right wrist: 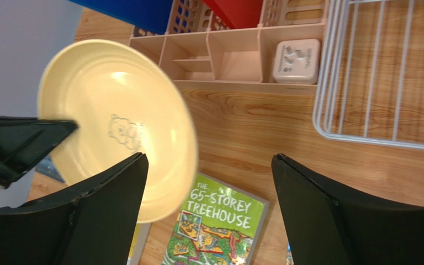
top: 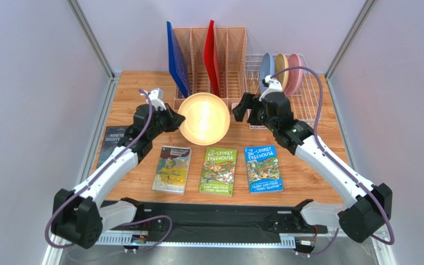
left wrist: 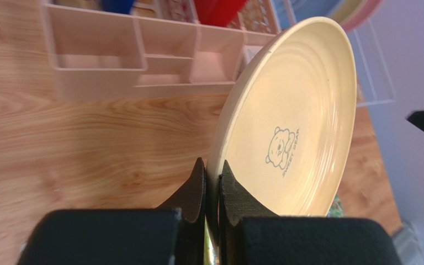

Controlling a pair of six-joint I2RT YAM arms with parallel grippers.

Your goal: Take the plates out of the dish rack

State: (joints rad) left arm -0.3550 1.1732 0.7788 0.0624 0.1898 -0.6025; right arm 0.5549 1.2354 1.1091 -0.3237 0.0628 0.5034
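My left gripper (top: 176, 117) is shut on the rim of a cream plate (top: 204, 118) and holds it above the table in front of the file organiser. In the left wrist view the fingers (left wrist: 197, 187) pinch the plate's (left wrist: 291, 121) edge; a bear print shows on its face. My right gripper (top: 240, 110) is open and empty just right of that plate, which also shows in the right wrist view (right wrist: 115, 121). The white wire dish rack (top: 308, 102) at the back right holds a grey-blue plate (top: 267, 70), a tan plate (top: 281, 69) and a pink plate (top: 295, 72) upright.
A salmon-pink file organiser (top: 233, 52) with an upright blue board (top: 176, 58) and red board (top: 211, 55) stands left of the rack. Three picture books (top: 220, 170) lie in a row at the front; a dark book (top: 112, 141) lies at the left edge.
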